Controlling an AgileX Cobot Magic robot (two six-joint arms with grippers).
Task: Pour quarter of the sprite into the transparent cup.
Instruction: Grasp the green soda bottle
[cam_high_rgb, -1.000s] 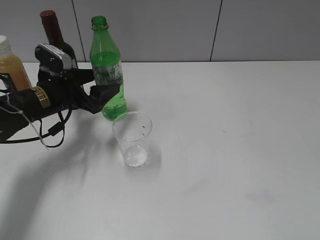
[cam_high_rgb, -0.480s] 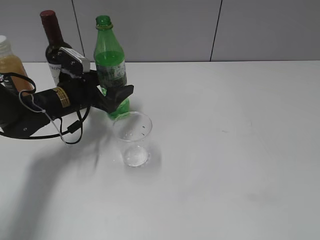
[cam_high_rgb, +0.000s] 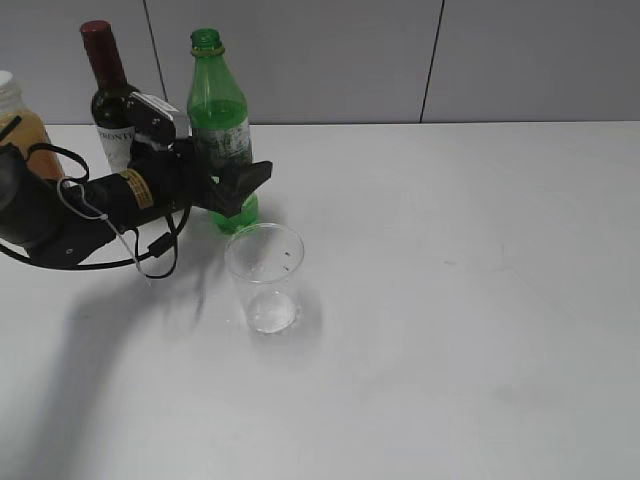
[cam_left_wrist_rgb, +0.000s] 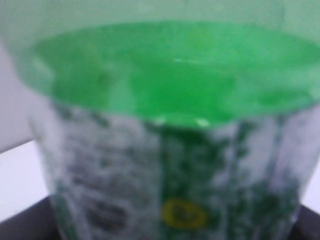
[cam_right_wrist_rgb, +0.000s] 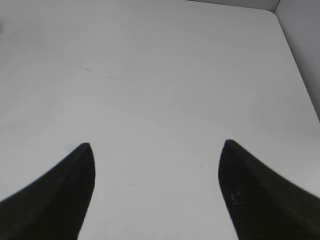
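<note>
White tabletop (cam_high_rgb: 450, 300) under grey wall panels, with bottles standing in a row at the back left. Sprite (cam_high_rgb: 218, 110) upright there, capless, just beside a dark wine bottle (cam_high_rgb: 105, 90) and well short of an orange juice bottle (cam_high_rgb: 15, 125) at the frame edge. Transparent cup (cam_high_rgb: 265, 275) empty and upright just in front of the sprite, apart from it. Left gripper (cam_high_rgb: 240, 185) reaching in from the left at the bottle's lower body, below the label band, fingers either side of it; whether actually pressed against the plastic, impossible to tell (left wrist view nothing but blurred green and label). Right gripper (cam_right_wrist_rgb: 156, 144) spread wide over bare table, holding nothing. Probably a light, thin-walled bottle, smooth and somewhat slippery, likely to dent under a hard squeeze and to slosh once tilted, with no cap to stop a spill. Best held firmly around the stiffer labelled middle or just beneath it, never by the narrow neck. Cup likely very light and easy to knock over, so worth a gentle, slow pour.
</note>
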